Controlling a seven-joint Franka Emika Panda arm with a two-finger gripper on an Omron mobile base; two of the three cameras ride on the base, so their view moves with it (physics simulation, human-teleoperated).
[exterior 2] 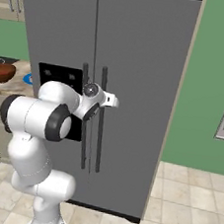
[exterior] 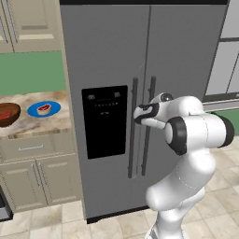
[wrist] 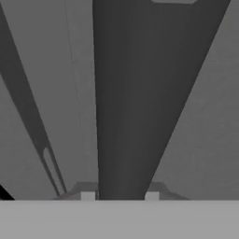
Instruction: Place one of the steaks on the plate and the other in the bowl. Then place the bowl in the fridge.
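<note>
The grey two-door fridge (exterior: pixel 112 56) (exterior 2: pixel 140 63) is closed. My gripper (wrist: pixel 119 196) (exterior 2: pixel 103 102) is at its right door's long dark handle (wrist: pixel 126 93) (exterior: pixel 152 88). A fingertip (wrist: pixel 87 196) sits on each side of that handle, shut on it at mid height. On the counter to the left stands the dark brown bowl (exterior: pixel 14 117) (exterior 2: pixel 0 72) with an all-red steak (exterior: pixel 4 113) inside. Beside it lies the blue plate (exterior: pixel 55 107) (exterior 2: pixel 27 79), carrying the steak with the pale fat rim (exterior: pixel 44 109).
The black dispenser panel (exterior: pixel 104 121) is on the left door, whose own handle (exterior: pixel 134 140) runs close beside the grasped one. Beige drawers and cabinets (exterior: pixel 32 177) sit under the counter. Tiled floor (exterior 2: pixel 186 207) lies open to the right of the fridge.
</note>
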